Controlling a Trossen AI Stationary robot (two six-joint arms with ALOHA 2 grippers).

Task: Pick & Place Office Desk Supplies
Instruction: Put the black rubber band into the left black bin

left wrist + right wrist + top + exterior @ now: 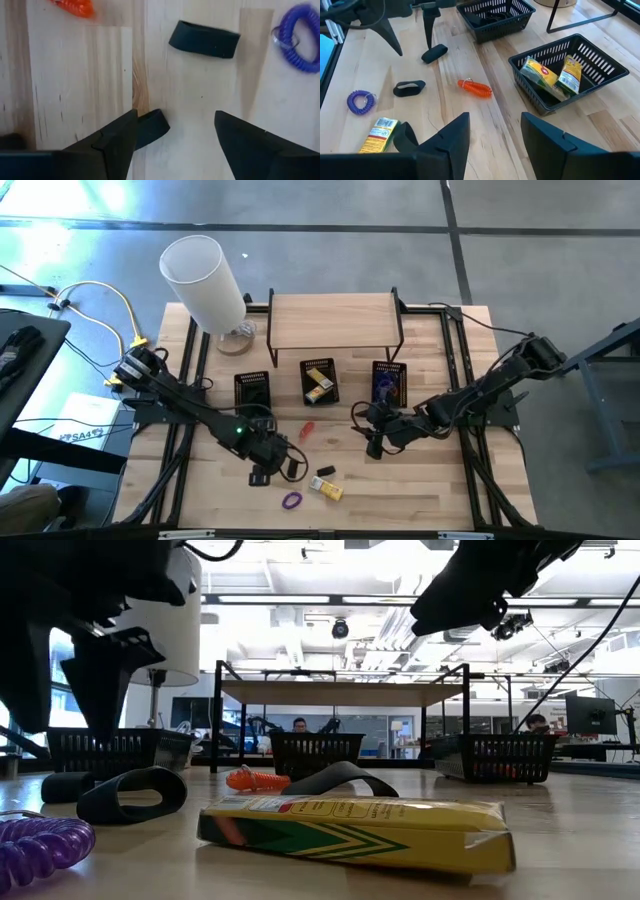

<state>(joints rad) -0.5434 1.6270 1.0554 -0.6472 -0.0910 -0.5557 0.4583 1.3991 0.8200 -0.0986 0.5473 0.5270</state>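
Supplies partly sorted — baskets (600, 75) held some; purple coil (361, 101), yellow pack (377, 134), black pieces remained; left gripper (175, 137) spread, empty.

Both arms matte black, built of jointed segments with thick rounded housings. Left arm (190, 405): small green light glowing near its wrist. Right arm (480, 395): black cable running along the links. Fingers (445, 145) dark, flat, wedge-shaped, tapering to blunt tips
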